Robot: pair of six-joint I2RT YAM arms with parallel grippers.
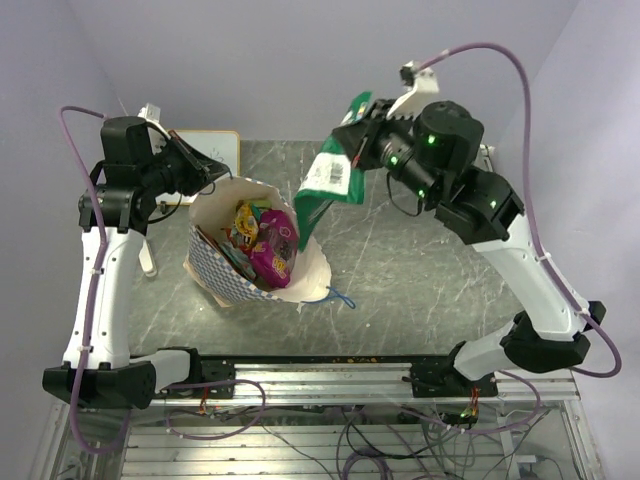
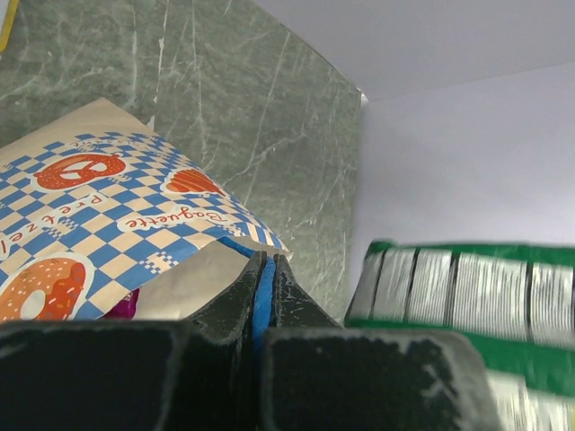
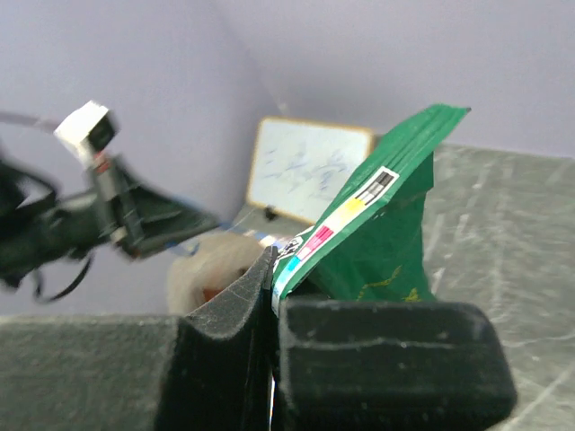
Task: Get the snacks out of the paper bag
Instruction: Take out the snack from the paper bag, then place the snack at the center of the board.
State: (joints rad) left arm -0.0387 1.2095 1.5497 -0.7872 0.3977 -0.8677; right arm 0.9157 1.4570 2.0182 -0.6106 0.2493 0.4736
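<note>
1. My right gripper (image 1: 355,135) is clamped on the green chip bag (image 1: 330,182), which hangs in the air beside the paper bag (image 1: 222,268).
2. My left gripper (image 1: 213,180) pinches the blue cord handle (image 2: 260,305) at the bag's rim.
3. The purple packet (image 1: 272,248) and other packets lie inside the bag, and the whiteboard (image 1: 213,147) stands just behind it.

My left pincer (image 2: 267,267) is closed, its two black fingers (image 2: 225,310) pressed together on a thin blue cord handle (image 2: 261,305) that runs down between them. The cord leads to the cream paper bag with a blue-and-white checkered band (image 2: 135,224), printed with pretzels, a doughnut and lettering, seen against the grey-green marbled tabletop (image 2: 252,99). A sliver of purple packet (image 2: 126,305) shows below the bag's edge. At lower right sits a glossy green packet with silvery ribbed panels (image 2: 467,287), slightly blurred, before a lilac wall (image 2: 449,135).
</note>
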